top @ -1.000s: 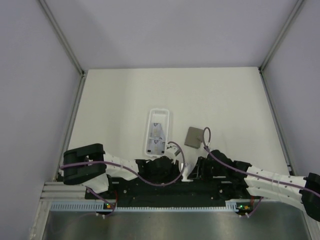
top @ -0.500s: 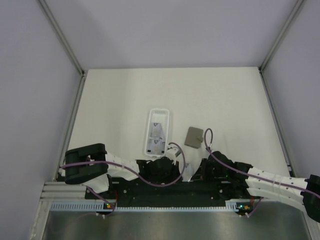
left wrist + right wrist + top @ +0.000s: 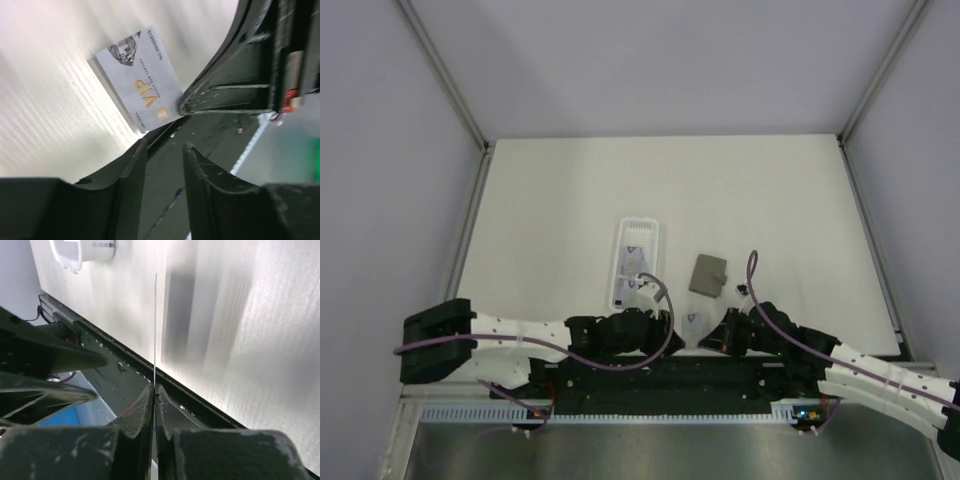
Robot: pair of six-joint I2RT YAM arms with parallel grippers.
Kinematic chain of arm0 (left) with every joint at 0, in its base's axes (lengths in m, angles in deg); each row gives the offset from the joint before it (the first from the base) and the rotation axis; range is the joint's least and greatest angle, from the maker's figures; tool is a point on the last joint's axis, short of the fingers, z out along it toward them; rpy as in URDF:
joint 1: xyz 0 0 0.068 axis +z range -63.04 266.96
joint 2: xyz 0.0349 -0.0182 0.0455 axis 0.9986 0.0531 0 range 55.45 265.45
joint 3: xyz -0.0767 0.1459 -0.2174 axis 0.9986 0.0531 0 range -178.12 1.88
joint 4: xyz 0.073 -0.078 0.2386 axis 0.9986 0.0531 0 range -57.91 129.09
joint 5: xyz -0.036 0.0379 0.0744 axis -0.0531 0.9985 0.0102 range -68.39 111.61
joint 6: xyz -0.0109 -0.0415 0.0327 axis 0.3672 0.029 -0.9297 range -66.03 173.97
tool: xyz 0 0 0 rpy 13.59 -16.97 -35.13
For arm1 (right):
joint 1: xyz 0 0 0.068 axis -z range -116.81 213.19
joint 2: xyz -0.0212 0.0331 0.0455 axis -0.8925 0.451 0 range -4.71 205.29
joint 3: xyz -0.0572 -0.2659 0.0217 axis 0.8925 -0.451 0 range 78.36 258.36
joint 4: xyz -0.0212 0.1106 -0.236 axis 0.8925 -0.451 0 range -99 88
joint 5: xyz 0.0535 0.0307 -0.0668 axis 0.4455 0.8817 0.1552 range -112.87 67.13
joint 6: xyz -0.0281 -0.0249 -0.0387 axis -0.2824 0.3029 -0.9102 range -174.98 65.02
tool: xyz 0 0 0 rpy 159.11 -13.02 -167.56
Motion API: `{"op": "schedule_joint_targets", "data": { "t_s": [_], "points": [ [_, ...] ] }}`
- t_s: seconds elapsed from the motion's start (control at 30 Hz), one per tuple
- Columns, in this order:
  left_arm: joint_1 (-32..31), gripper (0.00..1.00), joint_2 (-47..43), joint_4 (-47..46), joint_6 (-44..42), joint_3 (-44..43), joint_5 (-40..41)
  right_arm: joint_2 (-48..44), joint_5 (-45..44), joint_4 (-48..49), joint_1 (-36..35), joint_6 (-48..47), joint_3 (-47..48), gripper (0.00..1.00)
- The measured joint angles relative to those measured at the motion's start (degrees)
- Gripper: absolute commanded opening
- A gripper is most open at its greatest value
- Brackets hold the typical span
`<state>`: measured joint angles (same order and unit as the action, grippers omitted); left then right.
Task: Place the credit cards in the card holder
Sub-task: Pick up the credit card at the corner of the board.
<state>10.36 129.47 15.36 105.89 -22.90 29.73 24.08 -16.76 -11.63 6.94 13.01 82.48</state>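
Top view: the left gripper [image 3: 668, 322] and the right gripper [image 3: 712, 332] sit close together at the near table edge, tips facing each other. A pale credit card [image 3: 696, 323] stands in the gap between them, at the right gripper's tips. Jaw state is too small to read from here. The card holder [image 3: 709, 273] lies flat on the table [image 3: 570, 190], beyond the right gripper's jaws and apart from them. The white tray [image 3: 636, 232] lies beyond the left gripper's jaws, with more cards [image 3: 633, 268] inside it.

Left wrist view: the left gripper [image 3: 165, 147] has its jaws partly apart, with nothing between them and only a dark base in the gap. The credit card [image 3: 137, 75] is ahead of the jaws and off to one side, not touching them, its face toward the camera with gold VIP print showing. One corner of the card is pinched by the right gripper's dark fingers [image 3: 225, 95], which come in from the other side. The white table [image 3: 45, 100] is behind the card.

Right wrist view: the right gripper [image 3: 154, 389] has its jaws closed all the way onto the credit card [image 3: 155, 325]. The card is seen edge-on as a thin line running straight out from the fingertips. An end of the white tray [image 3: 82, 249] shows far ahead of the jaws and to one side. The table [image 3: 240, 340] fills the other side. Blurred dark parts of the left arm [image 3: 45, 357] sit beside the jaws. The card holder is not in this view.
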Motion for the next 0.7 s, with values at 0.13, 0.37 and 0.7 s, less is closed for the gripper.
{"op": "schedule_joint_targets", "data": {
  "t_s": [0.13,0.37,0.7],
  "points": [
    [0.00,0.61,-10.56,5.16,-0.26,0.00,4.22,-2.60,-0.96,-1.53,0.00,-2.21,0.61,0.00],
    [0.04,0.71,-30.34,12.96,-2.05,0.00,12.59,-2.19,-1.20,-1.49,0.02,-9.09,10.03,0.00],
    [0.17,0.72,-47.80,15.02,-5.64,0.02,13.94,5.05,9.64,19.89,0.02,-10.78,14.62,0.00]
  ]
}}
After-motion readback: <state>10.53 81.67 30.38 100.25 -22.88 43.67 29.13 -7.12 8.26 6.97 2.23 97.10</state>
